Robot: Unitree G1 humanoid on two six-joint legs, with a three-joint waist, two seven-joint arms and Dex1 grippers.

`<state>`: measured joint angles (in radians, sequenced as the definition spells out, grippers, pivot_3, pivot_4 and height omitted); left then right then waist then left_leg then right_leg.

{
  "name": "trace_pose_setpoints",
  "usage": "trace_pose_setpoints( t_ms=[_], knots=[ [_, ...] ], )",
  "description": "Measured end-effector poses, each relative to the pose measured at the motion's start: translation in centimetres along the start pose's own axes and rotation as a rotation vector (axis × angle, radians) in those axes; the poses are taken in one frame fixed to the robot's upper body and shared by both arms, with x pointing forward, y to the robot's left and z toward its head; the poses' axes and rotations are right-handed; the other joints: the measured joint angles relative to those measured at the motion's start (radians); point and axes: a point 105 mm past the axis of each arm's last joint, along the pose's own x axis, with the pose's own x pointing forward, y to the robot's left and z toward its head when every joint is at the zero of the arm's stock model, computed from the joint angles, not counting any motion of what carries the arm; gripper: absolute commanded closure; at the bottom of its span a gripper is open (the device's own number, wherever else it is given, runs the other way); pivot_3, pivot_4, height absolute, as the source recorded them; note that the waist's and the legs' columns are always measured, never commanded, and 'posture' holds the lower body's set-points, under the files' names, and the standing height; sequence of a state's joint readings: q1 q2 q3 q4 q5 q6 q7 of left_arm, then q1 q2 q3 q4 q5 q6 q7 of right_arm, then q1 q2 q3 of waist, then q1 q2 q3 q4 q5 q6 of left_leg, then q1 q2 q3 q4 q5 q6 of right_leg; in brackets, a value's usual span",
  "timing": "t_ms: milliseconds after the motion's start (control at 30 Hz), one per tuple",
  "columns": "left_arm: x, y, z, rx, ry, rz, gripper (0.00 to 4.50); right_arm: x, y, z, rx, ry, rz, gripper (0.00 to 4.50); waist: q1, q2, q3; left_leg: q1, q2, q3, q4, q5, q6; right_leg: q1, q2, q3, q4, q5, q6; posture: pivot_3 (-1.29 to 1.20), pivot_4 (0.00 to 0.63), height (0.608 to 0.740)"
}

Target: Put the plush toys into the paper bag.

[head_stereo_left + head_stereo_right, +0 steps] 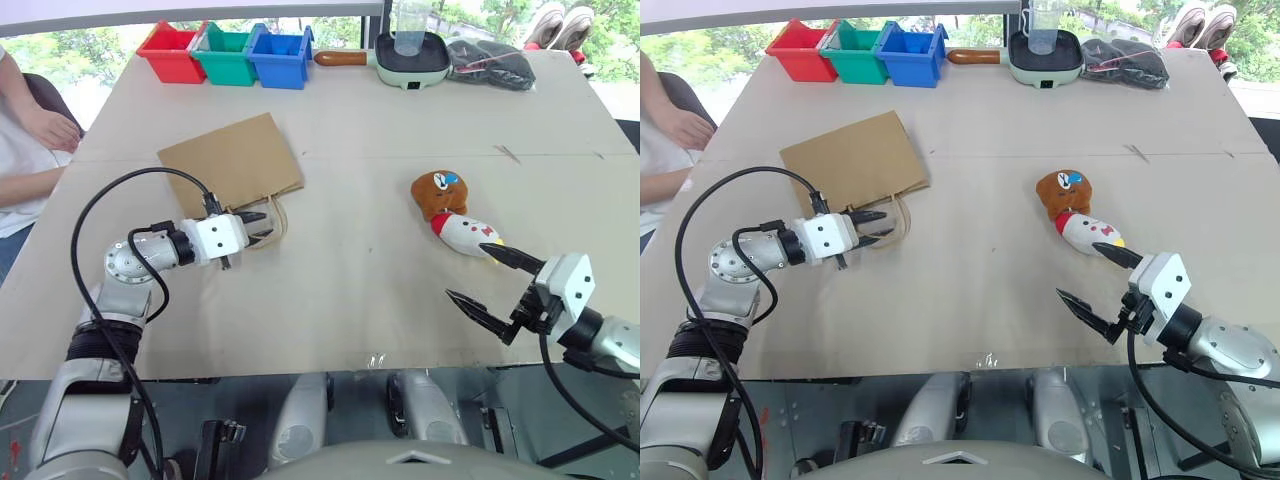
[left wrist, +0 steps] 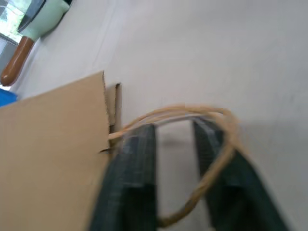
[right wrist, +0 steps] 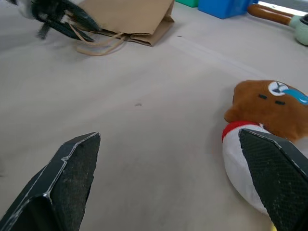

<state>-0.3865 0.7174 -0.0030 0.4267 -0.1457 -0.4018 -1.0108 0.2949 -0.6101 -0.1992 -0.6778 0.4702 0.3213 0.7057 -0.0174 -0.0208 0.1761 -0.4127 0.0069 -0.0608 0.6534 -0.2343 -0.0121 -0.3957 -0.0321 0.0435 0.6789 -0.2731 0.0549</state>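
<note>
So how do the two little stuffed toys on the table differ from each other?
The brown plush toy is rounded, with a blue-white patch; the white plush toy has a red band and a yellow tip. The brown one lies farther from the robot, the white one nearer the open right gripper. Both lie touching, outside the paper bag.

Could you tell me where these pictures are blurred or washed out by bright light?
Left wrist view: motion blur smears the fingers and the bag handle. Left eye view: daylight through the window blows out the far edge behind the bins; the table is evenly lit, shadows soft. Right wrist view: the left hand is blurred, the brown toy sharp.
</note>
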Motion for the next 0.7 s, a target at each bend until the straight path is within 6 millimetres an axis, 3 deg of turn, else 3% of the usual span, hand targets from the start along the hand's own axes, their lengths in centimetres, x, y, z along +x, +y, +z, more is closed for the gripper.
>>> trace_pose_setpoints(
  t_ms=[67, 200, 233, 267, 333, 433, 567, 700],
  knots=[
    [0.7, -0.5, 1.2, -0.173, -0.084, -0.005, 4.5, 0.3, 0.3, 0.3, 0.014, -0.017, 0.003, 1.28, 0.0, 0.0, 0.0, -0.001, 0.002, -0.001, 0.001, 0.0, 0.0, 0.0, -0.001, 0.0, 0.0, 0.0, 0.0, 0.0, 0.15, 0.74],
    [1.2, -0.6, 5.2, -0.361, -0.229, -0.042, 4.5, 1.2, 0.8, 0.9, 0.049, -0.051, 0.032, 3.34, 0.0, -0.001, 0.0, 0.0, 0.002, -0.001, 0.002, 0.0, 0.0, 0.0, 0.0, 0.0, 0.0, 0.0, 0.0, 0.0, 0.15, 0.74],
    [1.2, -0.5, 6.2, -0.415, -0.263, -0.047, 4.5, 1.6, 0.8, 1.1, 0.05, -0.061, 0.032, 4.07, -0.001, 0.0, 0.0, 0.0, 0.002, -0.001, 0.002, 0.0, 0.0, 0.001, 0.0, 0.0, 0.0, 0.0, 0.0, 0.0, 0.15, 0.74],
    [1.2, -0.5, 6.6, -0.43, -0.276, -0.049, 4.5, 1.8, 0.8, 1.2, 0.051, -0.066, 0.035, 4.35, -0.001, 0.0, 0.0, 0.0, 0.002, -0.001, 0.002, 0.0, 0.0, 0.001, 0.0, 0.0, 0.001, 0.0, 0.0, 0.0, 0.15, 0.74],
    [1.3, -1.1, 8.7, -0.61, -0.36, -0.073, 4.5, 5.2, 1.1, 2.1, 0.04, -0.114, 0.088, 4.43, -0.017, -0.002, -0.001, 0.001, 0.003, -0.002, 0.002, 0.0, 0.0, 0.001, 0.001, 0.001, 0.0, 0.0, 0.0, 0.0, 0.15, 0.74],
    [1.9, -2.6, 11.6, -0.741, -0.451, -0.169, 4.5, 10.2, 2.8, 2.5, 0.017, -0.117, 0.199, 4.43, -0.022, -0.001, 0.0, 0.002, 0.002, -0.002, 0.002, 0.0, 0.0, 0.001, 0.002, 0.001, 0.002, 0.0, 0.0, 0.0, 0.15, 0.74],
    [1.7, -1.9, 13.1, -0.853, -0.501, -0.155, 4.5, 16.0, 4.2, 2.1, 0.049, -0.092, 0.274, 4.43, -0.022, -0.001, 0.0, 0.001, 0.001, -0.003, 0.002, 0.0, -0.001, 0.0, 0.002, -0.001, 0.002, 0.0, -0.001, 0.0, 0.15, 0.74],
    [1.3, -1.2, 14.6, -0.863, -0.534, -0.15, 4.5, 19.7, 5.6, 0.7, 0.059, -0.038, 0.351, 4.43, -0.017, -0.001, 0.0, 0.0, -0.001, -0.003, 0.002, 0.0, -0.001, 0.0, 0.0, -0.001, 0.0, 0.0, -0.001, 0.0, 0.15, 0.74]
  ],
)
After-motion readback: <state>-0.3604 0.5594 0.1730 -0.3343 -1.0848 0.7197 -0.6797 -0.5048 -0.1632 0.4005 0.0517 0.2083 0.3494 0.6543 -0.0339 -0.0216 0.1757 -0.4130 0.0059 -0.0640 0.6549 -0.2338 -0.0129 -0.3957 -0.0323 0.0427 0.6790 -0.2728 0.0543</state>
